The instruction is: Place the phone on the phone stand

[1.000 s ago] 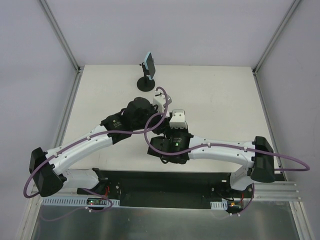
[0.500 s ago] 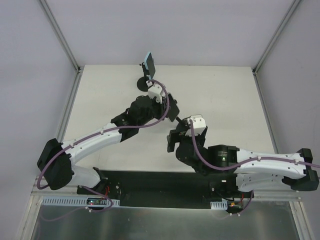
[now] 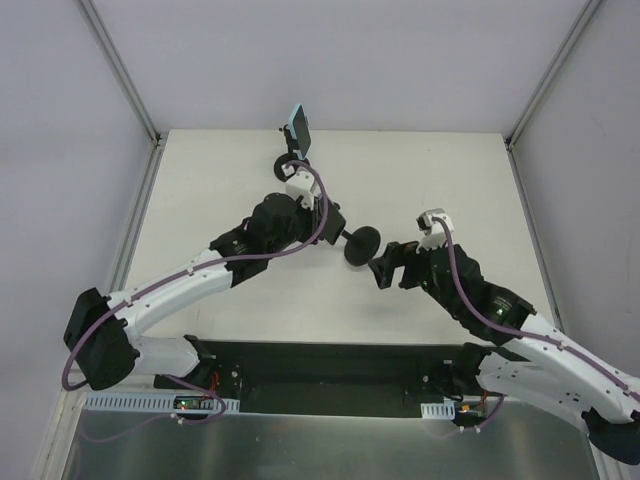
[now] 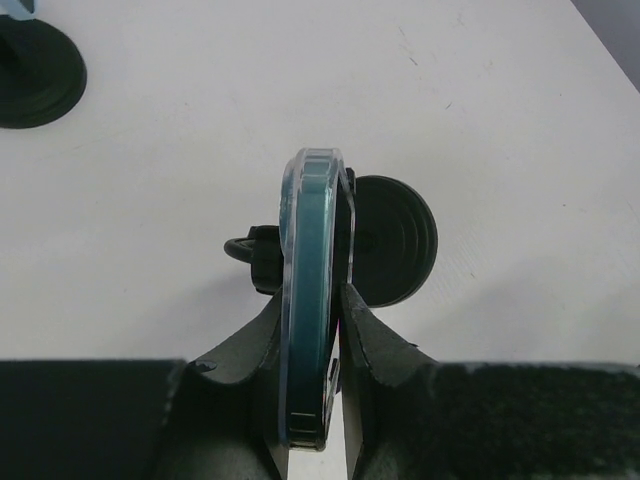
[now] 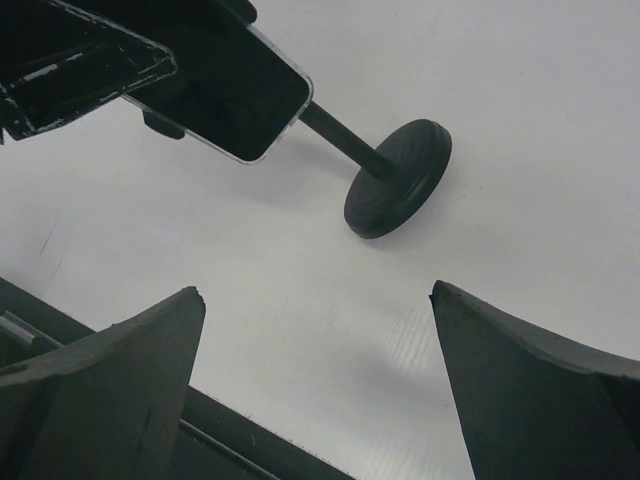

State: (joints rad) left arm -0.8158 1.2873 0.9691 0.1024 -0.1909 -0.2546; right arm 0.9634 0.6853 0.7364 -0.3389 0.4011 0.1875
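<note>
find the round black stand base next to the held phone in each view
top external: stand base at picture centre.
left wrist: stand base just right of centre, behind the phone.
right wrist: stand base up and right of centre, ending a stem.
shared landmark: the phone, clamped in the left pincer.

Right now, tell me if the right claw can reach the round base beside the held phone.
Probably yes: the right claw is open and points at the round base, nothing between them. The left claw grips the phone, clear of the base.
</note>
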